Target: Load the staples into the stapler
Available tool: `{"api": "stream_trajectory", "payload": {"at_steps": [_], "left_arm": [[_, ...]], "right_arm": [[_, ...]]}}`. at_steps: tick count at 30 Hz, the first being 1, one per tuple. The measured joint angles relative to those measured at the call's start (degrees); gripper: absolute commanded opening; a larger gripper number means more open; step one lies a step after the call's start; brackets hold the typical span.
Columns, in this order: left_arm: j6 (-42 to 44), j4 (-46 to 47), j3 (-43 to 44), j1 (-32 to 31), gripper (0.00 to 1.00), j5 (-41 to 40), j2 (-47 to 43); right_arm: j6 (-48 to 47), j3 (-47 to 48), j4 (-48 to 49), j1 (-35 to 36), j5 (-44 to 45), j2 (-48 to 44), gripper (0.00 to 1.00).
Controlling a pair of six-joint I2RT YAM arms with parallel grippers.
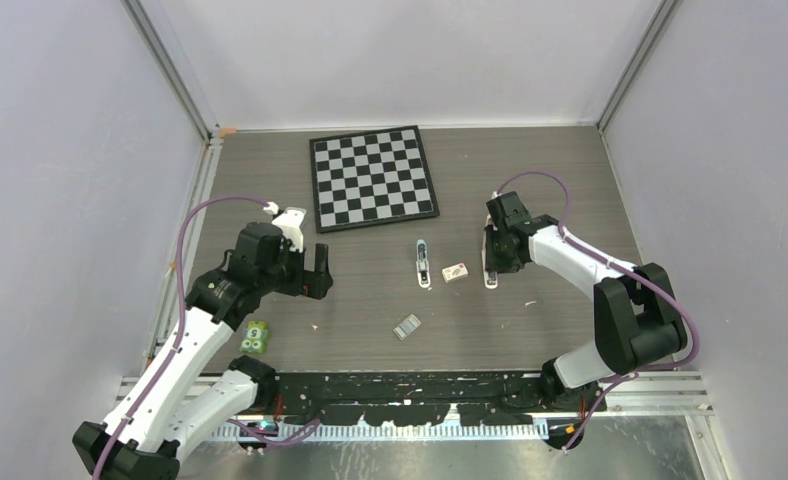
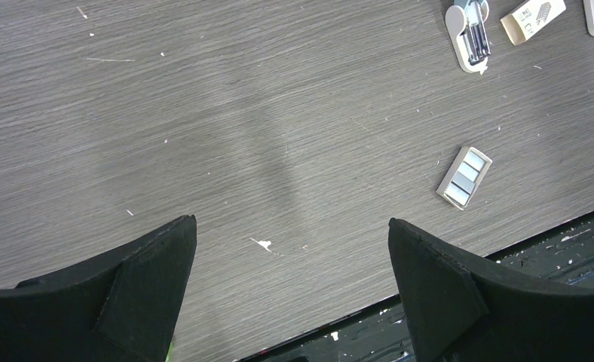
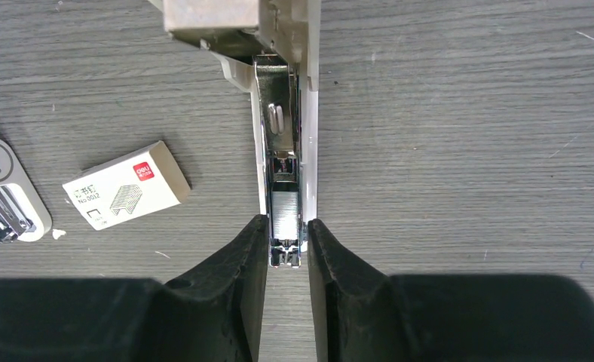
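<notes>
Right gripper (image 3: 287, 223) jaws narrow, apparently pinching the flat silvery-grey metal staples (image 3: 283, 207) in the slim white plastic stapler (image 3: 277, 128) channel, table right. We note both long axes run near-far, aligned. Left gripper (image 2: 290, 222) gapes wide, well apart.

A grey wood-grain tabletop (image 1: 530, 330) spreads under the left gripper (image 1: 322, 265) and right gripper (image 1: 491, 262), flecked with pale specks. Beyond both rises a pale lilac back wall (image 1: 400, 60) — matching side walls (image 1: 50, 150) stand outboard of each. Aluminium posts (image 1: 170, 70) mark the far corners; along the near table edge runs a scuffed black strip (image 1: 410, 385). Light is even, shadows soft.
</notes>
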Motion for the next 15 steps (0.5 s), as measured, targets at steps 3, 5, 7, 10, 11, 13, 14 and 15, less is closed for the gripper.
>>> {"api": "stream_trajectory", "payload": {"at_steps": [3, 5, 7, 10, 11, 13, 14, 15], "left_arm": [[0.0, 0.0, 0.0, 0.0, 1.0, 0.0, 0.0], [0.0, 0.0, 0.0, 0.0, 1.0, 0.0, 0.0], [0.0, 0.0, 0.0, 0.0, 1.0, 0.0, 0.0], [0.0, 0.0, 0.0, 0.0, 1.0, 0.0, 0.0], [0.0, 0.0, 0.0, 0.0, 1.0, 0.0, 0.0], [0.0, 0.0, 0.0, 0.0, 1.0, 0.0, 0.0], [0.0, 0.0, 0.0, 0.0, 1.0, 0.0, 0.0], [0.0, 0.0, 0.0, 0.0, 1.0, 0.0, 0.0]], "right_arm": [[0.2, 0.0, -0.2, 0.0, 0.0, 0.0, 0.31], [0.3, 0.0, -0.3, 0.0, -0.1, 0.0, 0.31], [0.5, 0.2, -0.4, 0.0, -0.3, 0.0, 0.32], [0.9, 0.7, -0.6, 0.0, -0.4, -0.1, 0.39], [1.0, 1.1, -0.8, 0.0, -0.4, -0.2, 0.41], [1.1, 2.0, -0.9, 0.0, 0.0, -0.2, 0.43], [1.1, 2.3, -0.8, 0.0, 0.2, -0.2, 0.45], [1.2, 2.7, -0.7, 0.0, 0.5, -0.2, 0.47]]}}
